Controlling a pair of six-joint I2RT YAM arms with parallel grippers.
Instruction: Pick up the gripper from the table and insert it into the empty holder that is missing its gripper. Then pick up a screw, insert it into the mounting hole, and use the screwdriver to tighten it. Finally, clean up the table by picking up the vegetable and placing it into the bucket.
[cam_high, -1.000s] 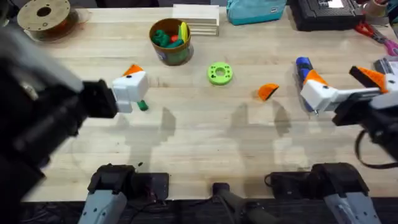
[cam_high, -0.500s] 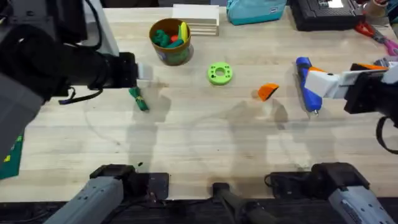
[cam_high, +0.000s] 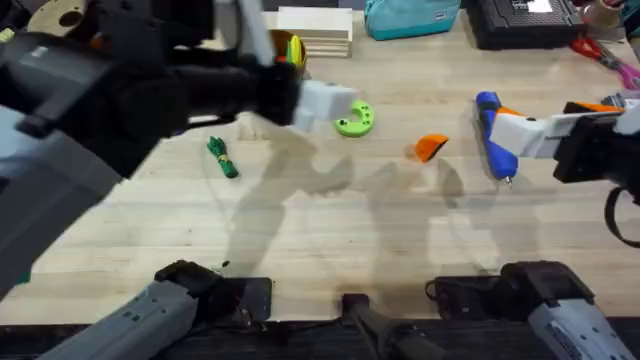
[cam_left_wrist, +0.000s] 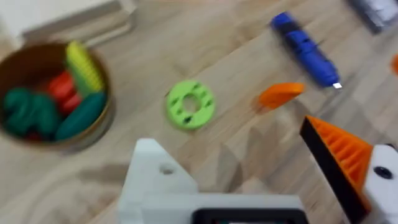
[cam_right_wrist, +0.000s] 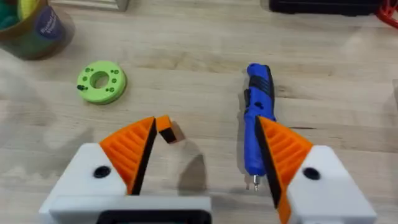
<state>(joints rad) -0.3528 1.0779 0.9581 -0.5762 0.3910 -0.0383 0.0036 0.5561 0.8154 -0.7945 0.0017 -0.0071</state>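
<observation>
Pale butcher-block tabletop, with a wooden block, a teal pouch and a black case along the far edge, a filament spool at the far left corner.

Left arm raised close under the overhead camera, large, dark and blurred, reaching from the left toward the middle. Left gripper spread wide: one white holder bare, with a visible mounting hole and no fin; the opposite white block carrying an orange ribbed fin. Hovering above the table near the bright green ring-shaped disc.

Right arm stretched in from the right, raised and angled downward. Right gripper spread, both orange ribbed fins on, straddling nothing; blue screwdriver lying just beside one fin, metal tip toward the arm bases.

Loose orange gripper finger flat on the wood between disc and screwdriver. Dark green toy vegetable lying alone at left centre. Olive bucket with tan rim near the far edge, holding toy vegetables in green, red and yellow.
</observation>
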